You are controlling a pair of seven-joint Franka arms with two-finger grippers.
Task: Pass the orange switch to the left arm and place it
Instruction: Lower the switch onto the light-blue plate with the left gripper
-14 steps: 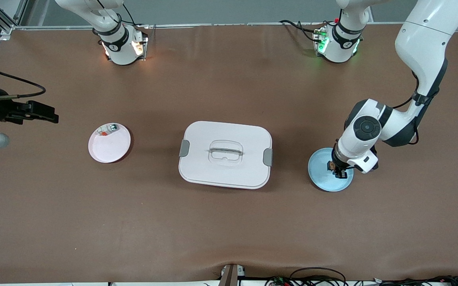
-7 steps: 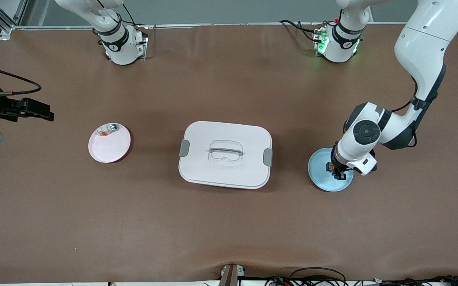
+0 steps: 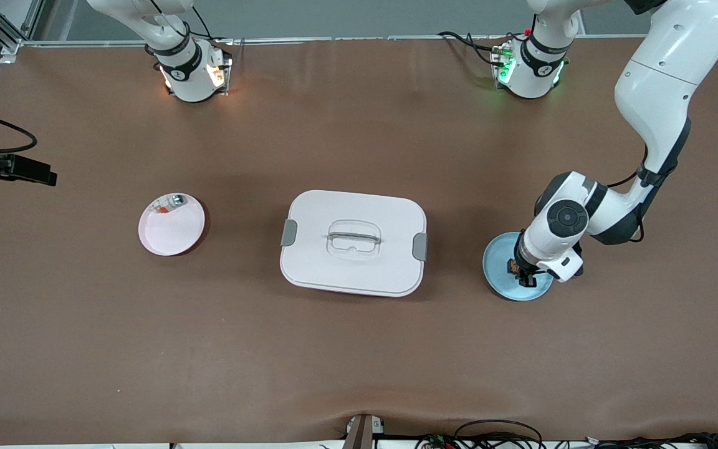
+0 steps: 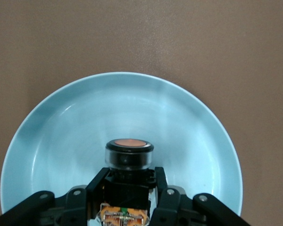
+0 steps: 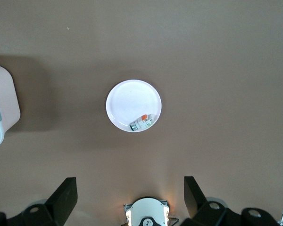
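Here the left gripper (image 3: pixel 526 274), at the frame's right over the blue plate (image 3: pixel 499 284), is clenched on the orange switch (image 4: pixel 129 155). The right gripper (image 5: pixel 129 200) hangs released, high over the surface at the frame's left edge, with the box (image 3: pixel 353 243) at centre.

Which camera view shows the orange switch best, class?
The left wrist view: the orange switch is at its bottom centre, clamped in the left gripper over the blue plate. The front view shows a speck; the right wrist view, nothing.

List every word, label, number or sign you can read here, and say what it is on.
None can be read.
Small white piece on the pink plate: coloured markings, too small to read.
Orange switch, held by the left gripper: no lettering shows.
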